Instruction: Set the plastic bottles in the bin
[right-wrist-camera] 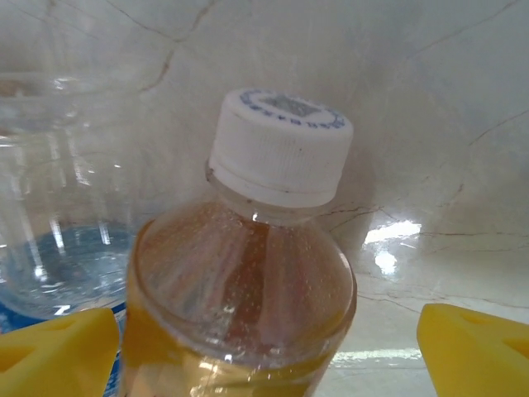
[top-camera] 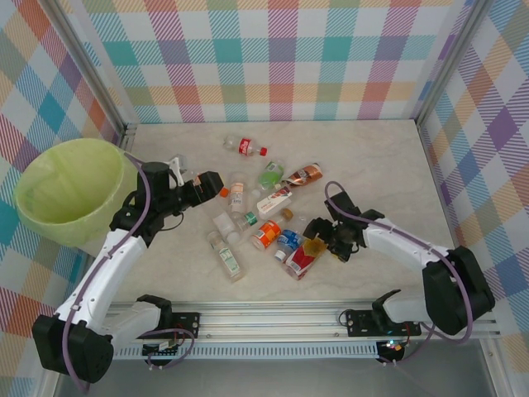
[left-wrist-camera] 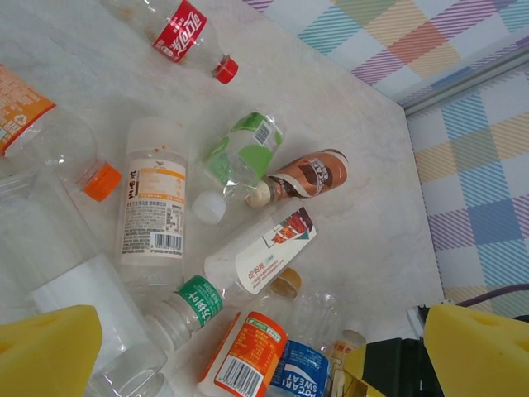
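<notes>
Right wrist camera puts a white-capped bottle (right-wrist-camera: pixel 279 149) of yellowish liquid dead centre between the yellow pads (right-wrist-camera: pixel 50 351) of my right pincer (right-wrist-camera: pixel 264 351). The pads stand apart, one just beside the bottle's shoulder and the other well clear, so nothing is clamped yet. I call this the pick step on one bottle.

Next I need to close on the body below the neck, lift it cleanly, then get it to the bin (top-camera: pixel 50 223), which sits well apart at the far left of the table (top-camera: pixel 380 157). That is a long haul for this arm, and my left arm lies between.

A clear blue-labelled bottle (right-wrist-camera: pixel 58 215) lies just beside my target and could get nudged or pinched along with it.

My left pincer (left-wrist-camera: pixel 264 351) hangs wide apart, holding nothing, over the scatter of plastic bottles (top-camera: pixel 265 235): a red-capped cola bottle (left-wrist-camera: pixel 183 31), a green-labelled bottle (left-wrist-camera: pixel 241 153), a brown coffee bottle (left-wrist-camera: pixel 310 174). The bin's inside looks bare from above, so I judge nearly the whole job lies ahead.
</notes>
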Motion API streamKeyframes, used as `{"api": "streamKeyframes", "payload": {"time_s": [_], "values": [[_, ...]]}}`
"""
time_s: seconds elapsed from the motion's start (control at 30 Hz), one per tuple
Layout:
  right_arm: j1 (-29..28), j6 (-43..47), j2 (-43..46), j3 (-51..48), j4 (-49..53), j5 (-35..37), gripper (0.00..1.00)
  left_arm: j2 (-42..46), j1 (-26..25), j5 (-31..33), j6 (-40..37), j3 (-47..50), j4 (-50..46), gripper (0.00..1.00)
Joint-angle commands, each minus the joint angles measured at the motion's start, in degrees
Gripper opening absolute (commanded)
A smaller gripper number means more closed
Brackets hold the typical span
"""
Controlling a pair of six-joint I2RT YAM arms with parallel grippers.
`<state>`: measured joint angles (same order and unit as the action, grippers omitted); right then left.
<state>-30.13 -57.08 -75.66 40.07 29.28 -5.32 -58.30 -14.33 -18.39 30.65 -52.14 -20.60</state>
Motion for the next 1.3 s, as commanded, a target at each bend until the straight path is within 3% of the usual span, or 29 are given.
{"api": "streamKeyframes", "payload": {"time_s": [0.0, 0.3, 0.53, 0.8, 0.93, 1.07, 1.27], "values": [[-1.54, -3.27, -2.38, 0.9, -0.86, 1.78, 0.91, 2.16, -0.8, 0.99, 0.08, 1.64, 2.04, 1.0], [-2.04, -6.99, -6.96, -1.21, -9.91, 4.6, 0.73, 2.58, -2.19, -2.32, 2.66, 5.17, 8.8, 1.0], [-2.08, -5.54, -1.47, -4.16, -13.49, 8.7, 0.55, -3.39, -9.93, 1.91, -1.52, 1.54, 5.66, 1.0], [-2.19, 5.0, 6.56, -3.12, -18.07, 8.22, 0.54, -11.24, -16.99, 3.58, -3.19, -1.04, 10.32, 1.0], [-2.21, 7.62, 9.48, -1.85, -22.94, 7.29, 0.54, -13.6, -17.75, -7.21, -0.54, 0.44, 17.19, 1.0], [-2.3, 8.38, 9.6, -0.07, -28.01, 5.37, 0.54, -15.84, -20.05, -11.71, -3.95, -0.38, 16.49, 1.0], [-2.47, 4.35, 5.94, 5.81, -33.18, -0.38, 0.54, -18.02, -26.9, -8.39, -9.79, -1.69, 17.91, 1.0]]}}
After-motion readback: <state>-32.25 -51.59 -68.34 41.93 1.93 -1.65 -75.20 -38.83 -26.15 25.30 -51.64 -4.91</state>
